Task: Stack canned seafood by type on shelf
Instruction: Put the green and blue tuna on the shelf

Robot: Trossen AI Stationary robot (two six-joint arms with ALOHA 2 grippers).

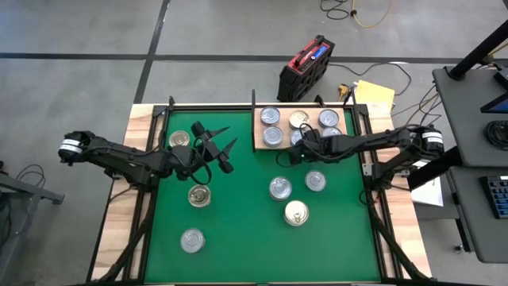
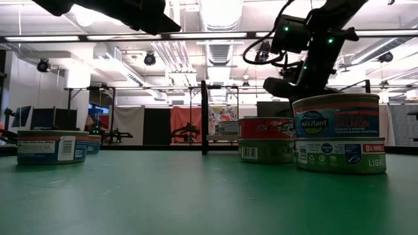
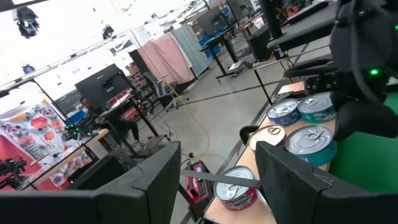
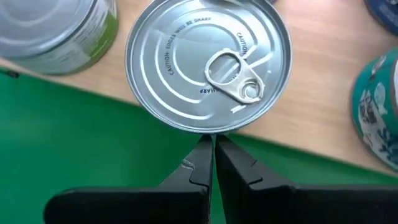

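Right claw (image 4: 210, 155) pinched shut, empty, just short of a silvery can (image 4: 208, 62) at the shelf (image 4: 323, 87) front edge, dead ahead. Left claw (image 1: 221, 141) spread open, empty, raised near loose cans (image 1: 200, 195) on the green mat (image 1: 254, 238).

shelf (image 1: 258, 135) partly hidden by right arm; can labels unreadable

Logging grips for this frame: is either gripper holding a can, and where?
Nothing held. Left gripper is open and empty; right gripper is shut, empty, beside a can.
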